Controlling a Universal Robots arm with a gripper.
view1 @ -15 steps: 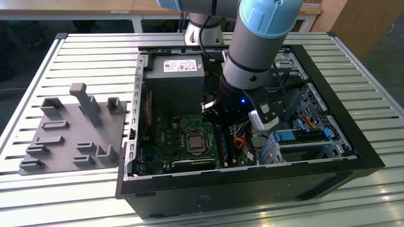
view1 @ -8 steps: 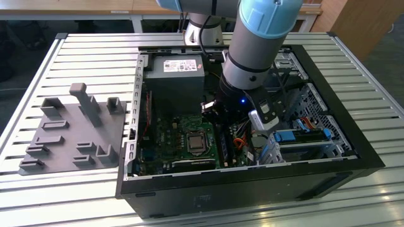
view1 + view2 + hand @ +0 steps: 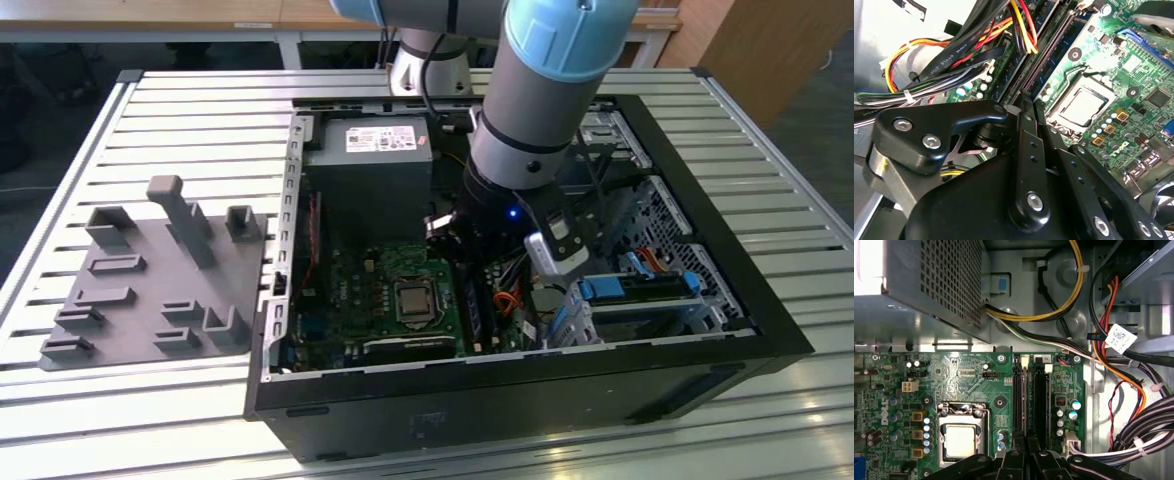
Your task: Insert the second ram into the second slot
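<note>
Two slots at motherboard's cable-side edge run straight out from gripper, jaws pressed nearly together. Thin ram sits edge-up along one slot, long axis in line with jaws; can't tell if pinched.

Second ram, thin, edge-on, upright, over motherboard

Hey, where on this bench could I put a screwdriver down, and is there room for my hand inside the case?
Bare slats lie on the table beyond the gray fixture, and on the exterior view's right of the case. Inside it is crowded: the arm and tool stand over the memory slots, with cable bundles beside them.
</note>
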